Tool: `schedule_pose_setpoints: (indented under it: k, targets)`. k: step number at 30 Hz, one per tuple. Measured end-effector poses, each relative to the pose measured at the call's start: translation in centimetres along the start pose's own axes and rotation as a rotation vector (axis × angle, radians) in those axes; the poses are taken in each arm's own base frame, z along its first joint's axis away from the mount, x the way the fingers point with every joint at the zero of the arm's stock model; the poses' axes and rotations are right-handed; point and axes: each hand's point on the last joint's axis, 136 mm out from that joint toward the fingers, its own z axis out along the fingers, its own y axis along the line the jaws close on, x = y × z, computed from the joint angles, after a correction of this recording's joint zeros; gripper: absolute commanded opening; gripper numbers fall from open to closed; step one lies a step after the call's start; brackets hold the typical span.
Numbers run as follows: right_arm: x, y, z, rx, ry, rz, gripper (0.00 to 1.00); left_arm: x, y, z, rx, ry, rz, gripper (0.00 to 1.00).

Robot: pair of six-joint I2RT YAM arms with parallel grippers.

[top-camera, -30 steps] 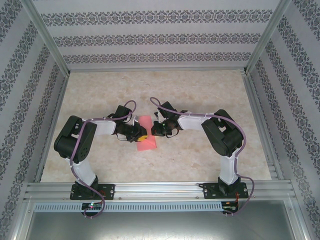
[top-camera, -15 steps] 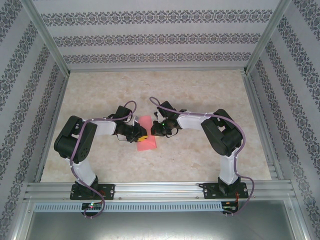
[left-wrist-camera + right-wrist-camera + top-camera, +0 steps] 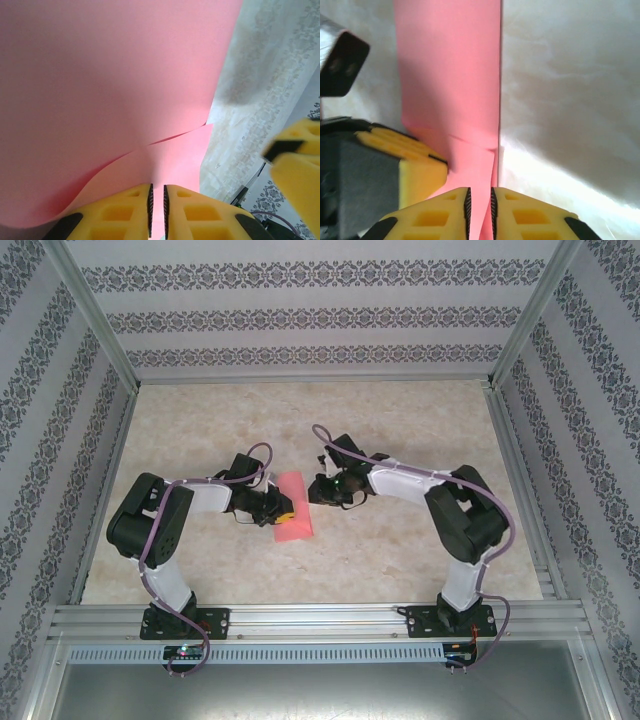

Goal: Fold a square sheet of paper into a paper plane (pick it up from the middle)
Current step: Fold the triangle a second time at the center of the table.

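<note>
The square sheet of paper is plain salmon-pink and unmarked, no longer square in outline: it is folded over into a narrow oblong. It lies on the table near the middle, long axis running away from the near edge and leaning slightly left at the far end. From the left wrist the paper shows as two layers — a broad upper leaf bowed upward, a lower one showing beneath its edge. From the right wrist the strip has one long, straight, crisp right edge, with a small step where the layers overlap at its near end.
</note>
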Motion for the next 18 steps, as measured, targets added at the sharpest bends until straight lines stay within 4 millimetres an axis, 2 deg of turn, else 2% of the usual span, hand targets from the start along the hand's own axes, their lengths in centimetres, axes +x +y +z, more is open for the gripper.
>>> schedule_pose_setpoints:
  k: [3,6,12,18]
  targets:
    - [1.0,0.8,-0.6,-0.007,0.001,-0.021,0.04,0.1,0.1,0.0,-0.005,-0.005,0.003,0.16]
    - [2.5,1.6,0.0,-0.004,0.035,-0.045,0.00,0.1,0.3,0.0,-0.011,-0.013,0.004,0.14]
    - [5.0,2.4,1.7,0.006,0.105,-0.081,0.00,0.2,0.6,-0.2,-0.021,-0.030,0.003,0.13]
    - [5.7,1.6,3.3,0.033,0.149,-0.069,0.00,0.2,0.7,-0.2,-0.020,-0.034,-0.003,0.12]
